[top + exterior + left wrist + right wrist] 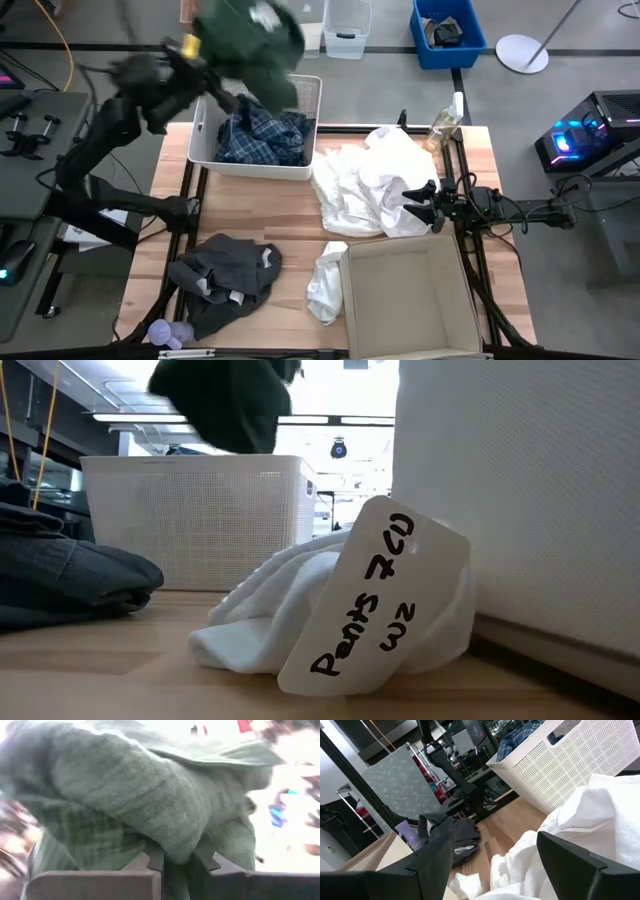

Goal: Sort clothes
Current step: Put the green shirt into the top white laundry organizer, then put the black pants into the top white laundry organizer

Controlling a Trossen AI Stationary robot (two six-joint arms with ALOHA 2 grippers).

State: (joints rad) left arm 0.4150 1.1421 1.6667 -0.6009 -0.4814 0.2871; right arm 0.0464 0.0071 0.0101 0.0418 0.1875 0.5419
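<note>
So your left gripper [205, 62] is up in the air over the basket's [207, 145] back left corner, clenched on the dark green piece [250, 45], which hangs bunched above the basket's back rim. In the left wrist view you can see the fingers [155, 857] pinching a fold of that green fabric [150, 805], pressed close together on it. The basket sits at the back of the table [290, 215], left of the middle, and the plaid shirt [262, 135] is already lying inside it. Your right gripper [422, 205] is parked low near the table's right edge, fingers spread wide and holding nothing, right at the edge of the big white pile [360, 180], which fills the middle of the table just right of the basket. The box [410, 300] takes up the front right corner, and a smaller white piece [325, 280] is slumped against its left wall. The dark grey piece [225, 275] is crumpled near the front left corner. From table height you also get a white tag [385, 600] with handwriting leaning on that small white piece [270, 610].
</note>
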